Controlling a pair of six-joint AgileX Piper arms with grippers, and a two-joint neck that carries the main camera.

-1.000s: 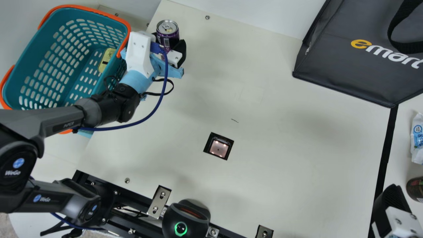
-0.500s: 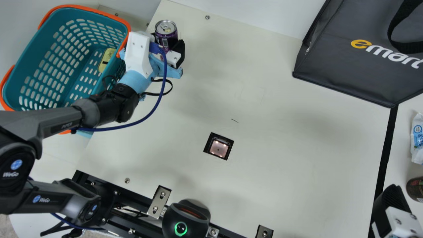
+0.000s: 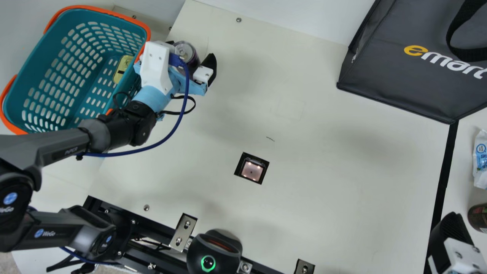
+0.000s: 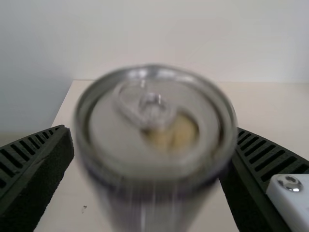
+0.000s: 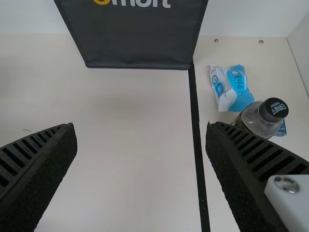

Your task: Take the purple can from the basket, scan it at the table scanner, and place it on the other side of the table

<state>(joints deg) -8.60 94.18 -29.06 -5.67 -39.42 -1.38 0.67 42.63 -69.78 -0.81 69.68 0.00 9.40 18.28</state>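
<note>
Left gripper (image 4: 152,129) jaws spread, purple can (image 3: 193,63) between them, near far-left corner of worktop (image 3: 323,171); right gripper (image 5: 140,124) spread too. The can has just been let go; back the open left gripper away from it.

Left arm (image 3: 61,146): extended from the main view's left edge, wrist joint (image 3: 131,121) bent toward that view's top, blue cable (image 3: 167,140) hanging in a slack curve. Left end effector (image 3: 191,49): ribbed fingers (image 4: 34,179) spread apart. Right end effector (image 3: 451,236): at the main view's lower right corner, fingers (image 5: 38,169) likewise standing wide apart.
</note>
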